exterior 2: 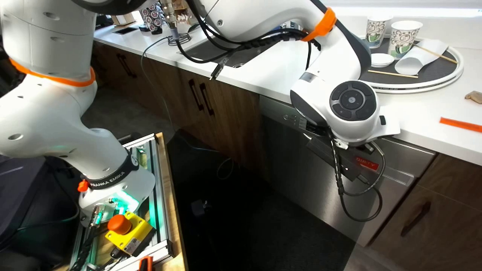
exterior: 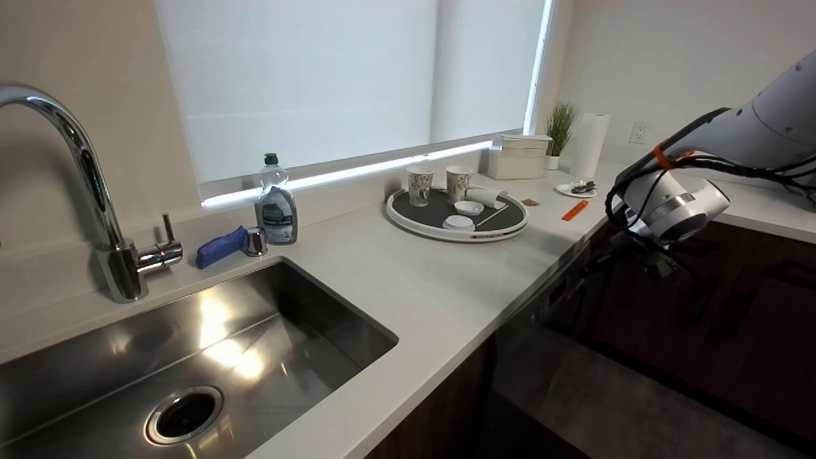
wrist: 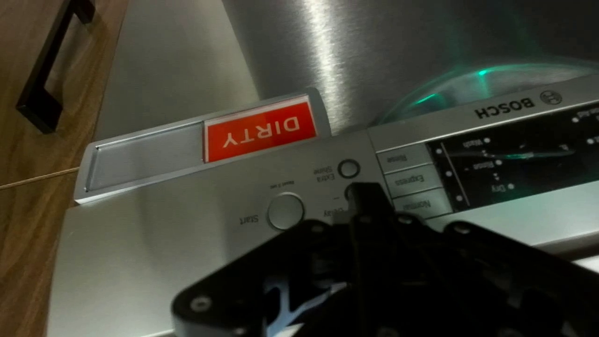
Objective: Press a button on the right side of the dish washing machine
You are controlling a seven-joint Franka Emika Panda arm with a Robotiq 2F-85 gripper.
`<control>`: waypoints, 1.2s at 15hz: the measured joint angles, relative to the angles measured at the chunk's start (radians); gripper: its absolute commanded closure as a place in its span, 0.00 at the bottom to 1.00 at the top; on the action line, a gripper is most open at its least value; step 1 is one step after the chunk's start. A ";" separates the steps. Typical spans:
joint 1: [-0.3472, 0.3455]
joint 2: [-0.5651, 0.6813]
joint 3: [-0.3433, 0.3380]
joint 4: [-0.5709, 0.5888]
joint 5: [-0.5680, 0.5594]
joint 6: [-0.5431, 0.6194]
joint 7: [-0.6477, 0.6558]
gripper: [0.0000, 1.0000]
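Note:
The dish washing machine [exterior 2: 290,169] has a wide metal front under the counter; its control strip [wrist: 164,252] shows upside down in the wrist view. On the strip are a large round Start button [wrist: 285,211], a small Extra Shine button [wrist: 349,168] and rectangular Rinse, Express and Normal buttons [wrist: 414,180]. My gripper [wrist: 369,201] is shut and empty. Its black fingertips lie over the small Delay button, which is mostly hidden, between Start and Normal in the view. I cannot tell whether they touch the panel. In an exterior view the gripper [exterior: 590,268] is dark beside the counter edge.
A red DIRTY sign [wrist: 262,126] sits on the machine's front. The counter edge [exterior 2: 421,139] overhangs the strip. A round tray [exterior: 395,220] with cups stands on the counter near the arm. A wooden cabinet [exterior 2: 433,210] with a black handle adjoins the machine.

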 measured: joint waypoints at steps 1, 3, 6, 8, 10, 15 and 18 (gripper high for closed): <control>-0.001 0.003 0.001 0.004 0.000 0.000 0.002 1.00; -0.003 0.009 0.004 0.014 0.000 0.000 0.005 1.00; -0.006 0.016 0.010 0.028 0.000 -0.001 0.009 1.00; -0.007 0.022 0.014 0.039 -0.001 -0.002 0.013 1.00; -0.008 0.024 0.015 0.041 -0.005 -0.003 0.018 1.00; -0.012 0.026 0.018 0.043 -0.006 -0.006 0.038 1.00; -0.013 0.028 0.019 0.044 -0.006 -0.006 0.052 1.00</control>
